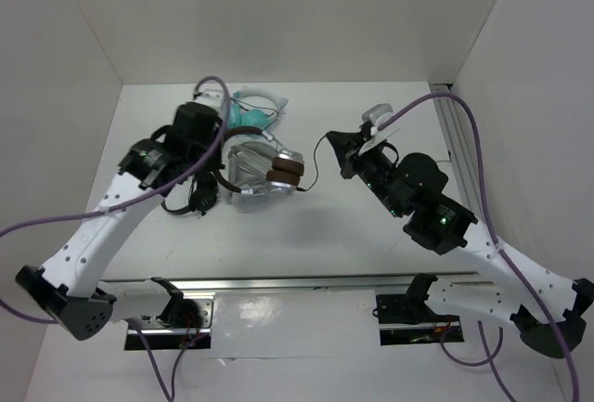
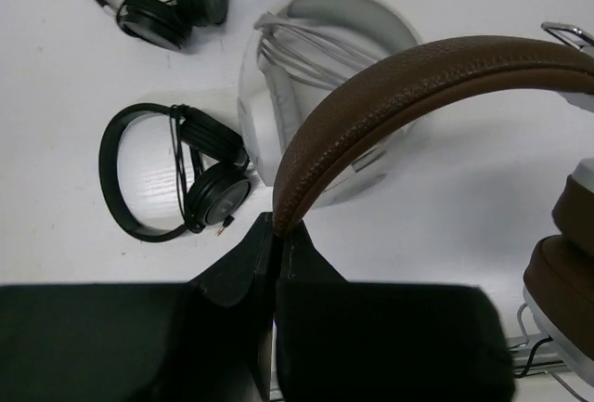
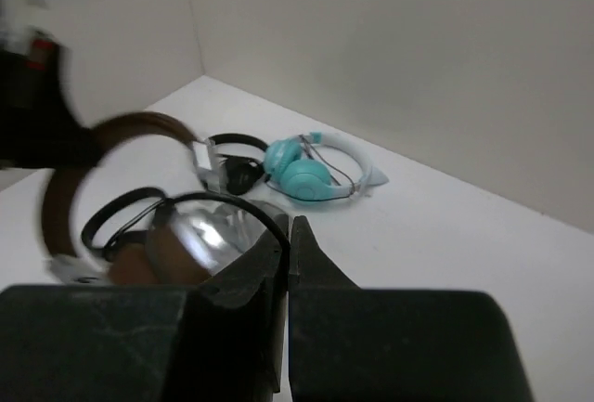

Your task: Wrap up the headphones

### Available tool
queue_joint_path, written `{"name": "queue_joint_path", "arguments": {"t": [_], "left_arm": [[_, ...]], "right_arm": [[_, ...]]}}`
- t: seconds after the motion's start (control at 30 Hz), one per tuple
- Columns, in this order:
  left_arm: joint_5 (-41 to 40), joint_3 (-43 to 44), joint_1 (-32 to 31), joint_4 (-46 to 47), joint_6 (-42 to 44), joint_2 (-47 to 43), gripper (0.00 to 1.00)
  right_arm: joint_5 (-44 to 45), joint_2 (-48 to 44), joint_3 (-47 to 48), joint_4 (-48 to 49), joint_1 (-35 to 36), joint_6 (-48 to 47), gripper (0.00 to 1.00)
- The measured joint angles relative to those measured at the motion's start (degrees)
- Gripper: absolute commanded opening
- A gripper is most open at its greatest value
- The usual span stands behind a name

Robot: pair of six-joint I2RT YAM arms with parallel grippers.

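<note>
white surface [image 1: 371, 235], white walls [image 1: 278, 12]. left gripper [image 2: 277, 221] clamps brown headphones [image 1: 284, 172] by headband [image 2: 390, 86], over grey headphones [image 2: 316, 31]; grip clear in left wrist view, hidden from top. right gripper [image 3: 288, 227] pinched shut on black cable [image 1: 316, 153].

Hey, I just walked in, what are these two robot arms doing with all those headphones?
The left gripper is shut on the brown headband of the brown and silver over-ear headphones, holding them above a light-grey pair. The right gripper is shut too, apparently pinching their thin black cable, which runs loose from the ear cups to it. No wrapping shows yet. A black pair and a teal pair lie nearby.
</note>
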Motion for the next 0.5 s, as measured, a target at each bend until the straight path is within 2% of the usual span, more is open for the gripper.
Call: {"name": "queue_joint_path", "arguments": {"t": [0.1, 0.17, 0.33, 0.5], "left_arm": [[-6.1, -3.3, -7.8, 2.8, 1.8, 3.7, 0.00], [-8.0, -4.5, -12.3, 4.1, 3.2, 5.9, 0.00], [-7.5, -5.2, -19.0, 5.4, 7.0, 6.6, 0.00], [-3.2, -6.8, -21.7, 7.3, 9.4, 0.7, 0.00]], "right_arm": [[2.1, 1.1, 4.0, -4.8, 8.0, -2.8, 0.00], [2.2, 2.4, 5.1, -8.4, 10.5, -4.1, 0.00], [3.4, 6.6, 5.4, -15.3, 11.4, -5.5, 0.00], [7.0, 7.3, 3.5, -16.7, 11.5, -5.9, 0.00]]}}
